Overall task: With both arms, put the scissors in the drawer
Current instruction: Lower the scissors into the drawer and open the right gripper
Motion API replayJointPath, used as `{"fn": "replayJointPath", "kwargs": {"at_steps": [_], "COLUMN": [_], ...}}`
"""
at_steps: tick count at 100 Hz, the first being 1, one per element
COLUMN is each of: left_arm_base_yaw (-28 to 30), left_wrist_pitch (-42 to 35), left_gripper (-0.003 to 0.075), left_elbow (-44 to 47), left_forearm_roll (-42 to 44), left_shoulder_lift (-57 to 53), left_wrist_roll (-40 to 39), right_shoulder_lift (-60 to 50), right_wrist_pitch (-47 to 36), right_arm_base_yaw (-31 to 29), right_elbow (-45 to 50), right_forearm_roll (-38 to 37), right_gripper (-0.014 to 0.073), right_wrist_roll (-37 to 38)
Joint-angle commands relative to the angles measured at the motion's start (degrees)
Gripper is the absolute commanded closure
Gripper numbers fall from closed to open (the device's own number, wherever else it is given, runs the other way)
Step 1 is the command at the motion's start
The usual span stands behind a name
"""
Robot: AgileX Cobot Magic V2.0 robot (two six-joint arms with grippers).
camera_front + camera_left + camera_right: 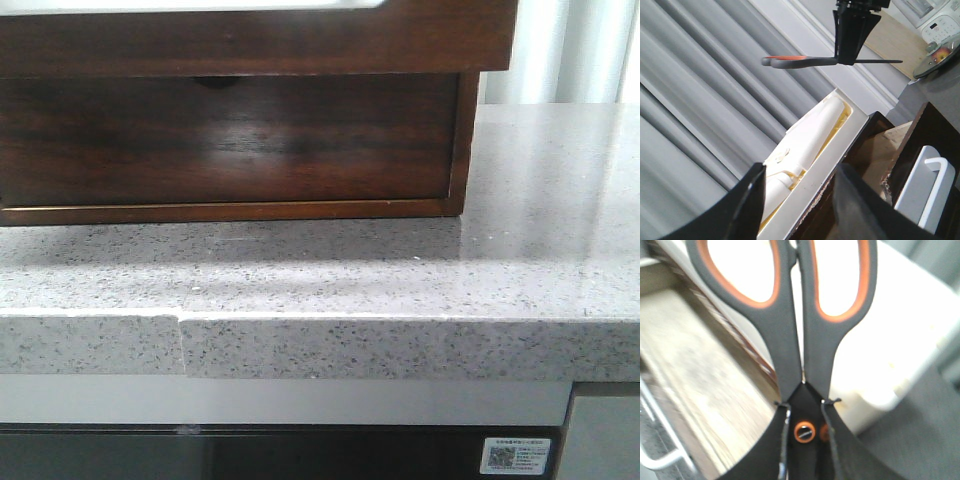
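The scissors, grey-handled with orange-lined loops, are held by the blades near the pivot in my right gripper, which is shut on them. They hang above the pale wooden inside of the pulled-out drawer. In the left wrist view the scissors lie level in the air under the right gripper. My left gripper is open and empty, its fingers apart and not on the drawer front. In the front view only the drawer front shows, with no gripper in sight.
Below the drawer is a second drawer front with a finger notch, on a speckled grey counter. A white container stands on top of the chest. A white handle sits on the chest. A grey curtain hangs behind, with a cooker further back.
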Motion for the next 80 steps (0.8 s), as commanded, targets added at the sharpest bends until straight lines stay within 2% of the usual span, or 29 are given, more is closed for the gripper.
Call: {"fn": "replayJointPath", "kwargs": {"at_steps": [1,12,26,80], "left_arm_base_yaw": [-0.49,-0.49,-0.49,-0.49], "left_wrist_pitch": [-2.53,-2.53,-2.53,-2.53], "left_gripper": [0.0416,0.0416,0.0416,0.0416], "left_elbow": [-1.5,-1.5,-1.5,-1.5], "left_forearm_roll": [-1.48,-1.48,-1.48,-1.48], "left_shoulder_lift": [0.15,0.15,0.15,0.15], "left_wrist_roll": [-0.63,-0.63,-0.63,-0.63], "right_shoulder_lift": [-0.31,2.33,6.84,17.09], "right_wrist_pitch": [-7.51,-9.65,-9.92,-8.01], "right_arm_base_yaw": [4.5,9.41,12.56,12.83], "right_elbow": [-2.0,-2.0,-2.0,-2.0], "right_forearm_roll": [0.62,0.49,-1.82,-7.22], "right_gripper": [0.0673,0.0673,0.0673,0.067], "right_wrist_roll": [-5.27,-9.69,-10.98,-10.98]}}
